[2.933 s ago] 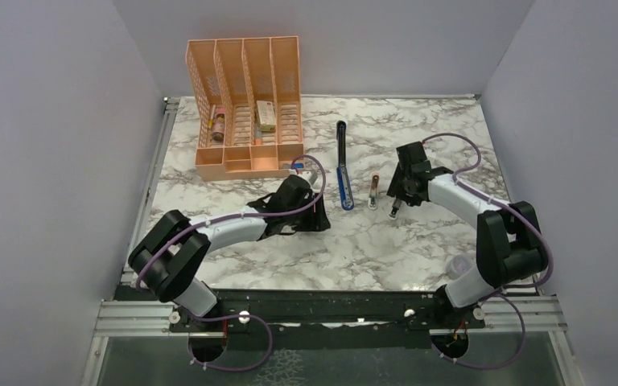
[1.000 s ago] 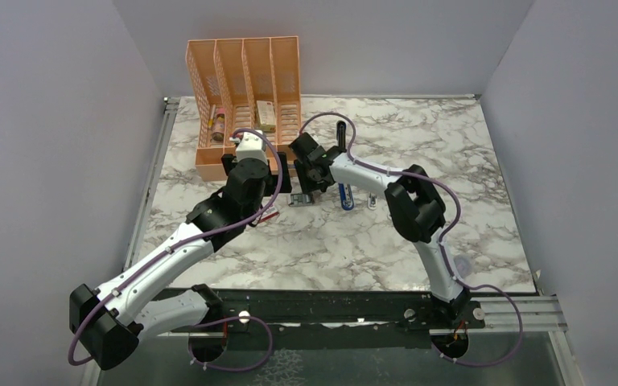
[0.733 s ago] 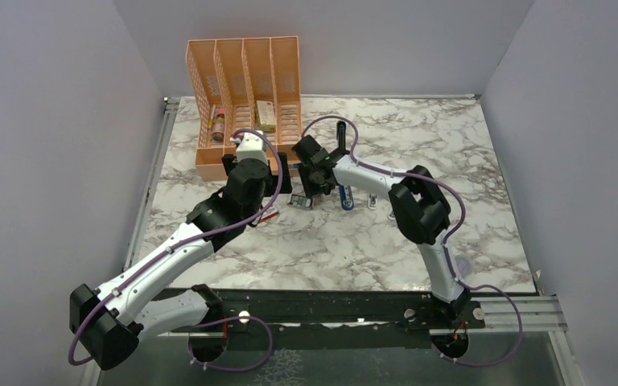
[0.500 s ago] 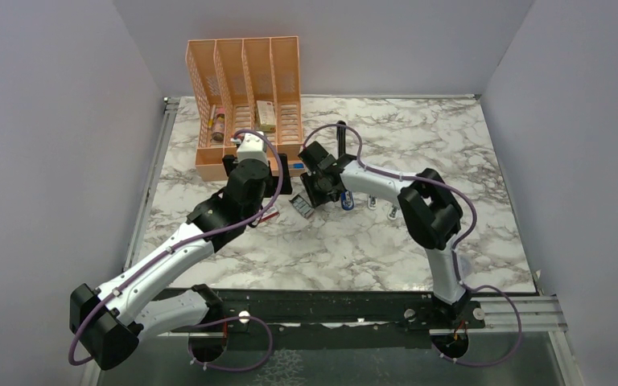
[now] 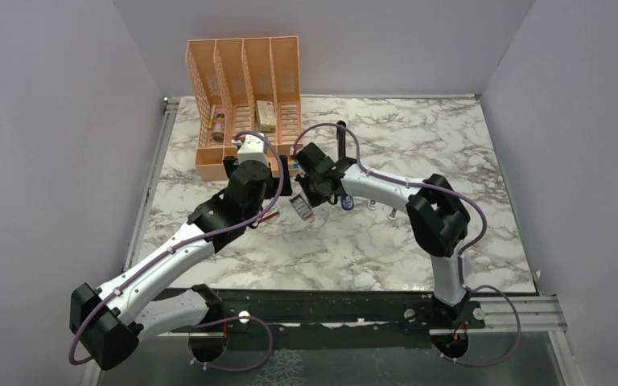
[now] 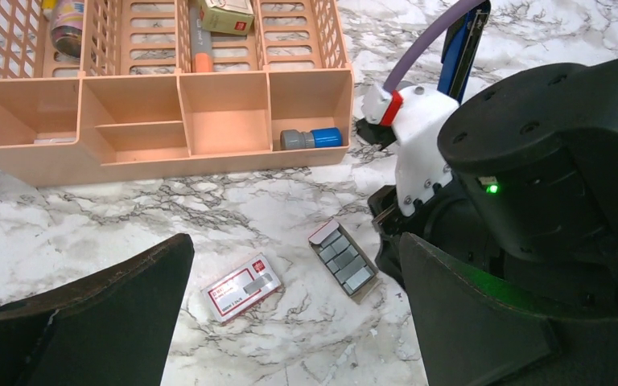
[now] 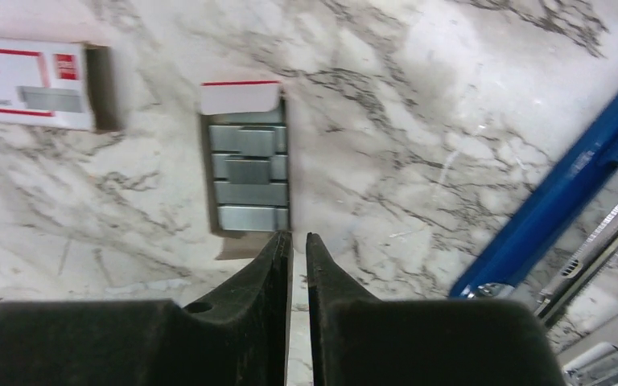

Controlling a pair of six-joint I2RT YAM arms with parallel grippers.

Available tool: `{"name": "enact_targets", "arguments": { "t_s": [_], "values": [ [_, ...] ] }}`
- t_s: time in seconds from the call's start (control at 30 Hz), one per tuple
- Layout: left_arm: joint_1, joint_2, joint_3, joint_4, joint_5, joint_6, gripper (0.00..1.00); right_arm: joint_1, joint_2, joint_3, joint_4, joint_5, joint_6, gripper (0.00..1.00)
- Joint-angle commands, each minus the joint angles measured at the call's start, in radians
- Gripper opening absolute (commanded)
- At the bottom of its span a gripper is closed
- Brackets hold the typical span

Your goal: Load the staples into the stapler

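While the left gripper [image 6: 294, 265] hangs wide open and empty, the right gripper [image 7: 298, 237] is pressed shut at the end of the tray [image 7: 249, 173].
On the marble table [image 5: 418, 137], a peach organizer [image 5: 245, 104] stands at the far left, and both arms reach in just in front of it. The stapler [image 5: 342, 153] lies opened out lengthwise near the middle, just to the right of the right gripper, its blue channel [image 7: 555, 201] showing a silver rail. The red-and-white box [image 7: 28, 82] lies flat beside the tray, apart from it and under the left gripper's spread fingers [image 6: 88, 322]. The tray holds grey staples [image 7: 249, 193] in stacked strips. The right fingertips [image 7: 278, 245] meet at its brown end flap, with only a thin slit between them. Whether they pinch that flap cannot be told.
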Motion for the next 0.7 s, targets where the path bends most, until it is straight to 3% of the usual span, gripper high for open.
{"name": "enact_targets", "arguments": {
  "t_s": [0.0, 0.3, 0.67],
  "values": [
    [0.003, -0.016, -0.012, 0.017, 0.000, -0.001, 0.99, 0.051, -0.009, 0.040, 0.027, 0.025, -0.051, 0.20],
    [0.002, -0.009, -0.014, 0.018, 0.001, -0.001, 0.99, 0.077, 0.058, 0.082, 0.007, 0.053, -0.057, 0.39],
    [0.002, -0.001, -0.017, 0.018, -0.005, -0.006, 0.99, 0.077, 0.104, 0.112, -0.016, 0.055, -0.063, 0.40]
  ]
}}
